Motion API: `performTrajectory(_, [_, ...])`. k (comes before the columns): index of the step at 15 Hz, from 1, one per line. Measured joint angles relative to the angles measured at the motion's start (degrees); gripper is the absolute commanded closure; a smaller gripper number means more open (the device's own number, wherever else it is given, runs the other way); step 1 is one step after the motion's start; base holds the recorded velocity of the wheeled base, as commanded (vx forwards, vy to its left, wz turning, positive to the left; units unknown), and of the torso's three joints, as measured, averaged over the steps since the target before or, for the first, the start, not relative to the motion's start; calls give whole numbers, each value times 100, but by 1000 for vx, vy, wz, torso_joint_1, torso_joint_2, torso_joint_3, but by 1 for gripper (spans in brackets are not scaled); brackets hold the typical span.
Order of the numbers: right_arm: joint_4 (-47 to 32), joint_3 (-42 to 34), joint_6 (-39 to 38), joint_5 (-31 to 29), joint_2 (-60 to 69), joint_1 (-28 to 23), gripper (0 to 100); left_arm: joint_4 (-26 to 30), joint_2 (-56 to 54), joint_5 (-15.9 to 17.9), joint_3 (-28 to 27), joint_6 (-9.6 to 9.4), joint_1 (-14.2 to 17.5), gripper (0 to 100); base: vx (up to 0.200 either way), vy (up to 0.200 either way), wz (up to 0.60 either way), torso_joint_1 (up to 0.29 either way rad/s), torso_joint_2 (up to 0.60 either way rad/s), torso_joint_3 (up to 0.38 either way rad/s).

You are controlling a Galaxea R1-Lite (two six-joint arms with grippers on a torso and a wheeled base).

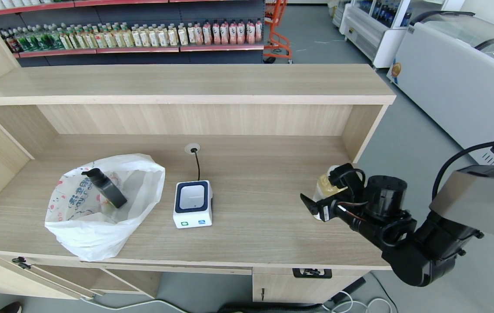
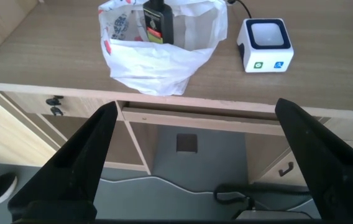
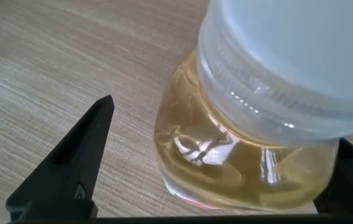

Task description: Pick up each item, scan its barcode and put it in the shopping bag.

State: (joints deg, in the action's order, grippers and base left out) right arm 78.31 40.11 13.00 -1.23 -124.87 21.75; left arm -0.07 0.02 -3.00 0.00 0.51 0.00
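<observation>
The white plastic shopping bag (image 1: 99, 230) sits crumpled on the left part of the wooden counter (image 1: 264, 217), mouth open. In it lies a black bottle (image 1: 108, 190), tilted, its top toward the counter's back wall (the bag's thin film carries red and dark print). Near the counter's right end stands a clear bottle (image 1: 328, 188) of amber liquid, upright, long axis vertical, its pale ribbed cap (image 3: 301, 56) on top. The right gripper (image 1: 322, 191) straddles this bottle with its jaws spread: one black finger (image 3: 77, 168) stands apart from the rounded shoulder, the other is just beside it. Between bag and bottle rests a white square scanner (image 1: 192, 204) with a dark window, its black cable (image 1: 197, 165) running back to a hole. The left gripper (image 2: 196, 109) hangs above the counter's front edge, jaws wide apart, holding nothing.
</observation>
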Motion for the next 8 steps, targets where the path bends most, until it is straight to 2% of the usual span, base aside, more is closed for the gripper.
performTrajectory(2, [0, 129, 17, 48, -118, 7, 0, 0, 0, 0, 0, 0, 0, 0, 0, 0, 0, 0, 0, 0])
performTrajectory(3, [0, 156, 39, 121, -165, 11, 100, 0, 0, 0, 0, 0, 0, 0, 0, 0, 0, 0, 0, 0])
performTrajectory(8, [62, 219, 176, 201, -274, -20, 100, 0, 0, 0, 0, 0, 0, 0, 0, 0, 0, 0, 0, 0])
